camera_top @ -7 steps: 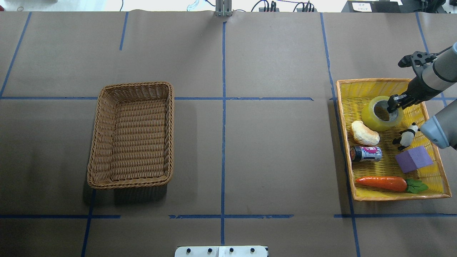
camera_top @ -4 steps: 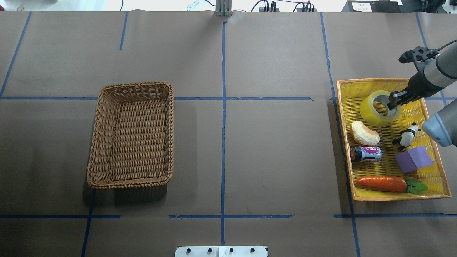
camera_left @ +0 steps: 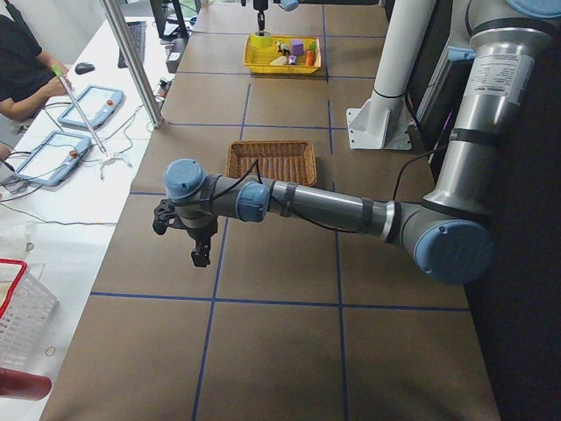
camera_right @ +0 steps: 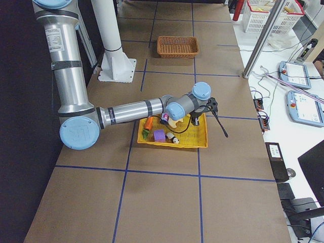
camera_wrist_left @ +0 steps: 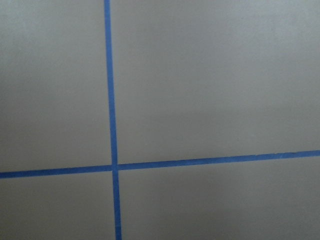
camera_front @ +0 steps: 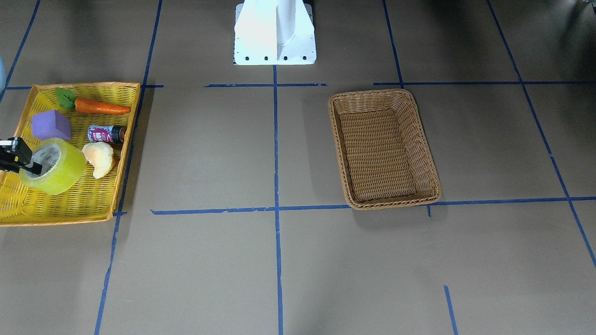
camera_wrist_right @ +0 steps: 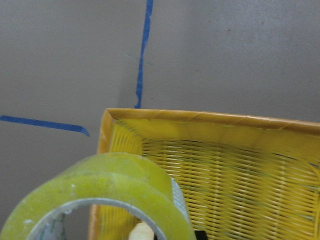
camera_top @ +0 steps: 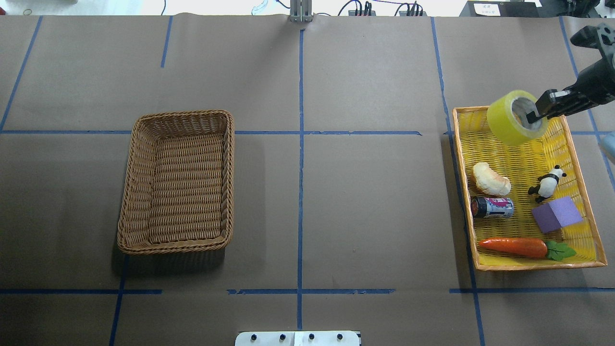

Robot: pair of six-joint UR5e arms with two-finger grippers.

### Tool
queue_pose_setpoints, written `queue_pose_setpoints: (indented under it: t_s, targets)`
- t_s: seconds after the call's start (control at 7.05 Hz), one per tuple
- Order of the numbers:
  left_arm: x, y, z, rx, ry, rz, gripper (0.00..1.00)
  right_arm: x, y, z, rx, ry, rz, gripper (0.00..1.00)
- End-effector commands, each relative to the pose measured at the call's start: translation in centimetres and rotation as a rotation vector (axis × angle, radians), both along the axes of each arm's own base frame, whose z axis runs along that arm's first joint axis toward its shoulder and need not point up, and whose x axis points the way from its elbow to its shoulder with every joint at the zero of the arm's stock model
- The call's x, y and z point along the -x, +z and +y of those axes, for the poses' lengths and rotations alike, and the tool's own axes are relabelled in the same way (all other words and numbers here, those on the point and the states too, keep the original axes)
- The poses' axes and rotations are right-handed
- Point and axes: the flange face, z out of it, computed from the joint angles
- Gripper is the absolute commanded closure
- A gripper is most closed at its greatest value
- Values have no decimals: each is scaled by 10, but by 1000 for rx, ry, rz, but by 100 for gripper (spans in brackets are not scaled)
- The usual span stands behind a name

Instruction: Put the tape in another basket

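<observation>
Confirm that the right end effector (camera_top: 533,115) grips the tape (camera_top: 509,126) through its core wall, raised over the far end of the yellow tray (camera_top: 460,158); the basket (camera_top: 229,168) lies well apart to the left across the bench (camera_top: 360,192).

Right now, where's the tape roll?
Overhead view, right side: the tape is held by the right gripper above the far corner of the yellow tray.
</observation>
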Motion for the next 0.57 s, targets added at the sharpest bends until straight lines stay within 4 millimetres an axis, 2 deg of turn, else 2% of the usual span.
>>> queue_pose_setpoints:
  t_s: [0.0, 0.14, 0.43]
  targets:
    - [-63, -36, -12, -16, -27, 41, 0, 12, -71, 4, 74, 66, -74, 100]
    - [-92, -53, -11, -21, -90, 96, 0, 22, -100, 5, 82, 82, -110, 99]
    - [-150, -97, 0, -10, -192, 259, 0, 64, -130, 29, 118, 166, -258, 99]
